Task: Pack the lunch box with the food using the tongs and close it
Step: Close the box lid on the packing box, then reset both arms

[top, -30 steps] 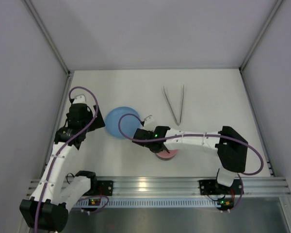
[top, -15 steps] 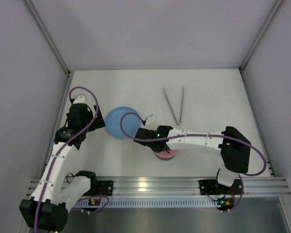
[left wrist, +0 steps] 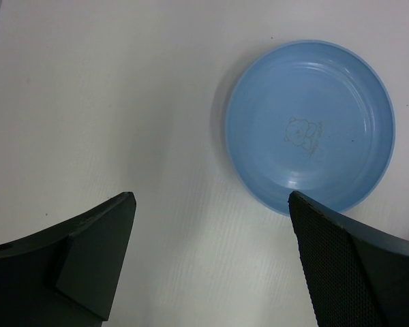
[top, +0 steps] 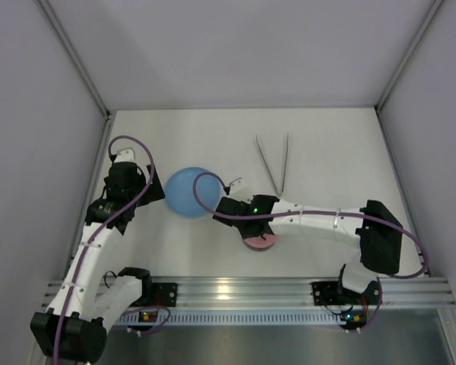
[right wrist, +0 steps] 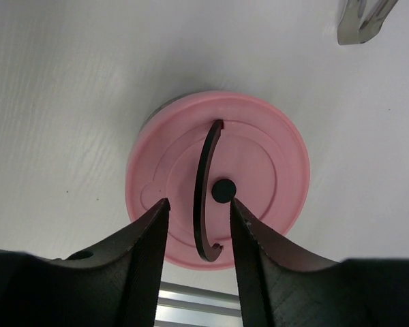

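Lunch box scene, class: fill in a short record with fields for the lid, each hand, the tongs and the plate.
pink lid: seated on the lunch box, closing it
lid handle: dark, curved, lying between the right hand's jaws
right hand: open above the lid, not gripping the handle
tongs: lying on the table beyond the lid, untouched
blue plate: left of the lid, no food on it
left hand: open, hovering beside the plate, holding nothing
food: none in view

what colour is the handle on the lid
Black: a thin curved handle standing out against the pink lid. It shows best in the right wrist view.
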Robot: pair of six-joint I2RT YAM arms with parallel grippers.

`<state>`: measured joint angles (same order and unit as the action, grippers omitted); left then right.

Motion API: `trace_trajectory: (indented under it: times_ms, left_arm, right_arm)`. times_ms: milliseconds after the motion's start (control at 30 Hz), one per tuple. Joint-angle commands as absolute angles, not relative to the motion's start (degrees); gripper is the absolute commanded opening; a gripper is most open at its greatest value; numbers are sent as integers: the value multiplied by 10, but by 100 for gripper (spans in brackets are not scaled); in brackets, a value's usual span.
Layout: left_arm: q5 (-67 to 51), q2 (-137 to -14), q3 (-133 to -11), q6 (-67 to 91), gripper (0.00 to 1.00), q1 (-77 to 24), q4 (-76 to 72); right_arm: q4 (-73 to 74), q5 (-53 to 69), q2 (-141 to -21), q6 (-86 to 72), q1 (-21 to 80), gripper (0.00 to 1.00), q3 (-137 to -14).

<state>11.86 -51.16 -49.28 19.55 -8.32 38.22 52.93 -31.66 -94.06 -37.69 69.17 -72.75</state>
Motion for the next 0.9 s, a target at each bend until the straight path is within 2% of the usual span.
trace_trajectory:
  times_ms: [0,333,567,633,667,733,767,867]
  left_arm:
    - [127,-507,-490,193,99,-85,381]
    - [129,-508,-490,193,99,-85,381]
    - [127,-510,-490,193,99,-86,380]
    - [127,-511,-490,193,99,-86,380]
    - [127,-512,-490,194,99,-87,380]
    - [127,-512,-490,193,99,-88,380]
    - [127,-512,-490,193,99,-88,380]
    - [124,-514,-490,192,99,-89,380]
  right_arm:
    - [507,-313,-891,-378,695,42,-736]
    - [477,-301,-825,-361,695,53,-721]
    - [400,-326,-634,-351,695,62,-675]
    - [387,-345,-589,-346,694,70,-652]
    - [374,-354,-551,-343,694,79,-645]
    - [373,-368,-521,-338,694,89,-631]
    - [376,-376,-504,-339,695,99,-629]
    - [405,-415,-488,-353,693,99,-627]
